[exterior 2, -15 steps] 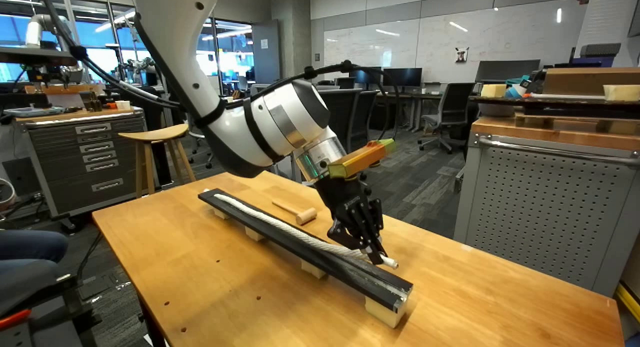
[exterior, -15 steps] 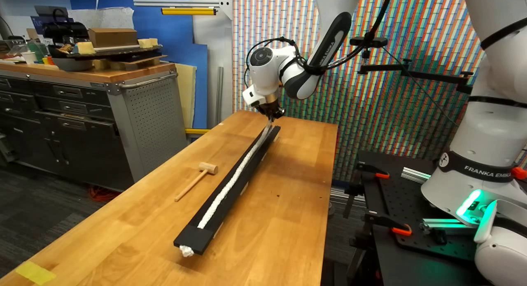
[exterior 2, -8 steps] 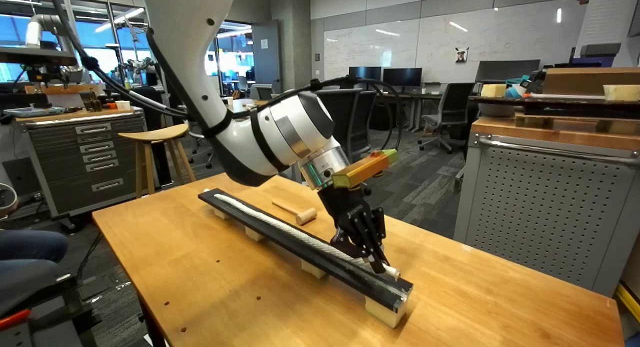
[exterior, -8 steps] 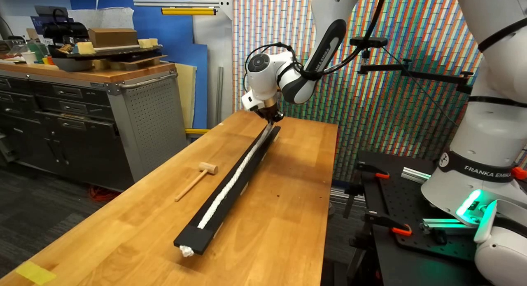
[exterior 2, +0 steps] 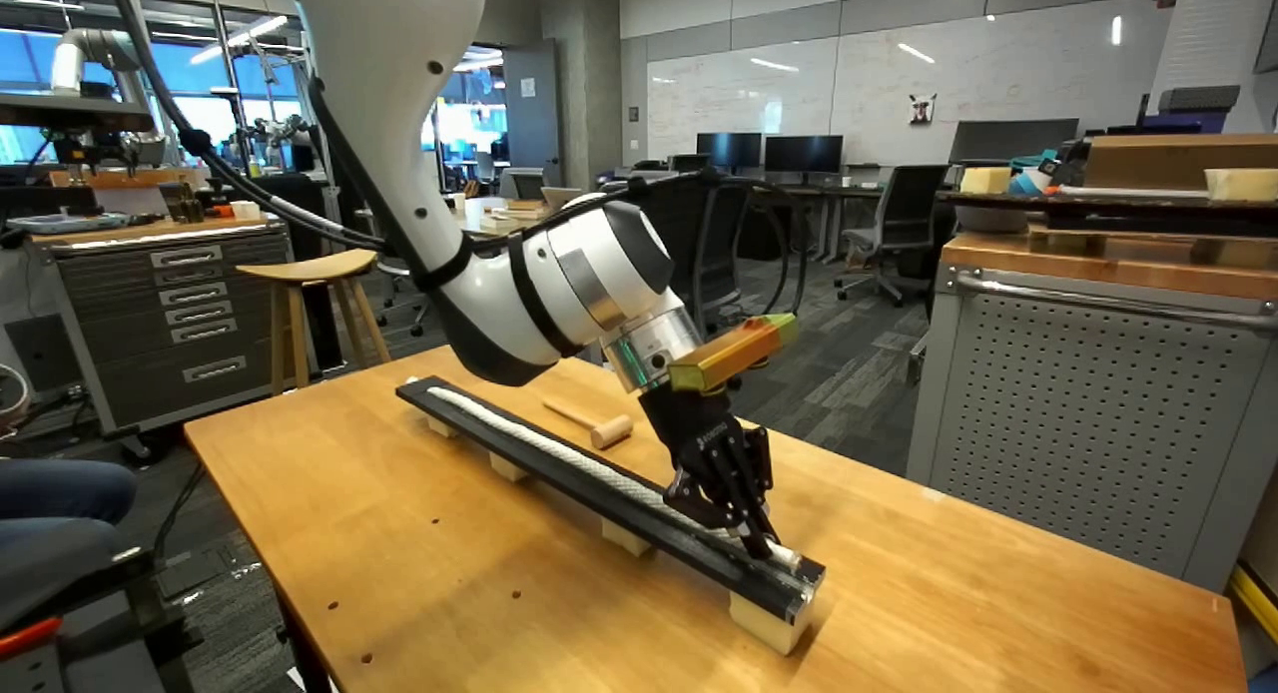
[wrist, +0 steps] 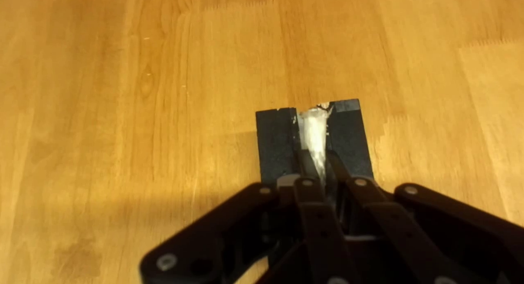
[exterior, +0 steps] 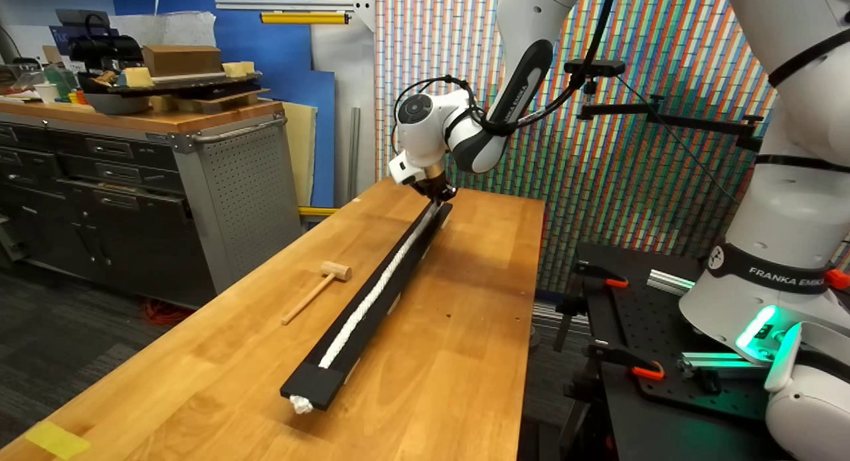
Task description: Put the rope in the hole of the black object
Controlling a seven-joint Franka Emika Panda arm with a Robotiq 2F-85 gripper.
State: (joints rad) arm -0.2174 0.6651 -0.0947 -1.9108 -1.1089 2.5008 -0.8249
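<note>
Wrist view — hand (wrist: 319, 156) pinches rope (wrist: 316, 130) along groove (wrist: 301, 131).

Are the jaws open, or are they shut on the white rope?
Shut on the white rope: in the wrist view, the jaws stand close together, one at each side of it.

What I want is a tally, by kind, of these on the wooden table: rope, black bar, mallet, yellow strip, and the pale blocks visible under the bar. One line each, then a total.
Rope: 1
Black bar: 1
Mallet: 1
Yellow strip: 1
Pale blocks: 4
Total: 8
</note>
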